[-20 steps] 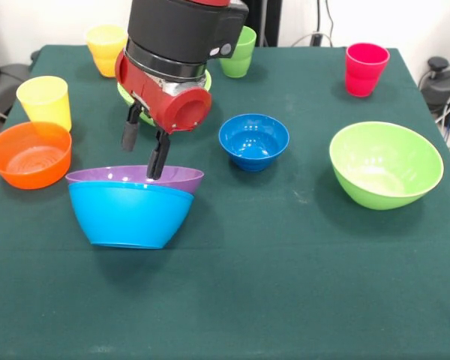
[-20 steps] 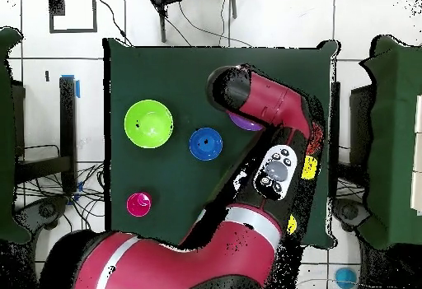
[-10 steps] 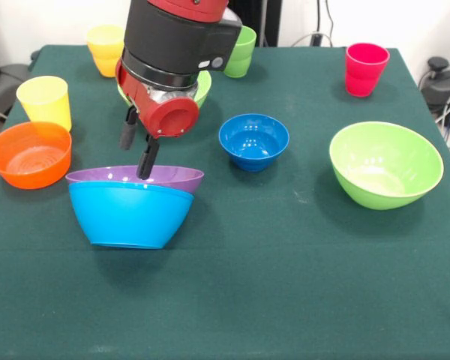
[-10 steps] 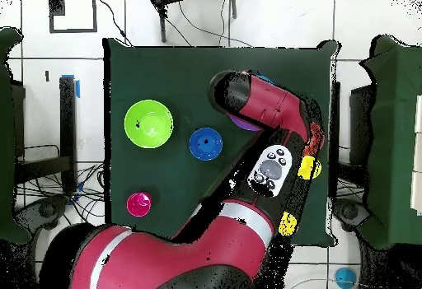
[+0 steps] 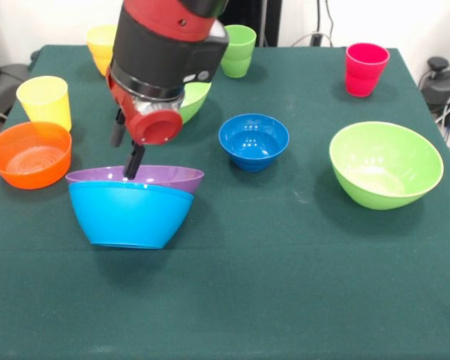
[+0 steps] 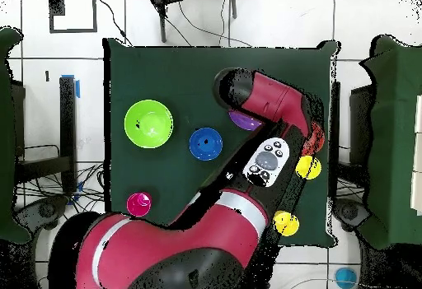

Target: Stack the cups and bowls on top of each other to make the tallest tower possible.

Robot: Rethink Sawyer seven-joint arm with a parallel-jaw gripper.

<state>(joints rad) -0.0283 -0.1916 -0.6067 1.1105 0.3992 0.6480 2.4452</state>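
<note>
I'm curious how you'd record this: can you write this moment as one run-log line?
gripper: open, empty, over purple bowl | purple bowl: nested in large blue bowl | other bowls, cups: unstacked

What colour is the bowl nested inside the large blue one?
Purple; clearest in the front view, sitting inside the large blue bowl.

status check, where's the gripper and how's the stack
Gripper open, empty, over wide purple plastic bowl. That bowl nested in large blue plastic bowl. Nothing in the way.
</note>
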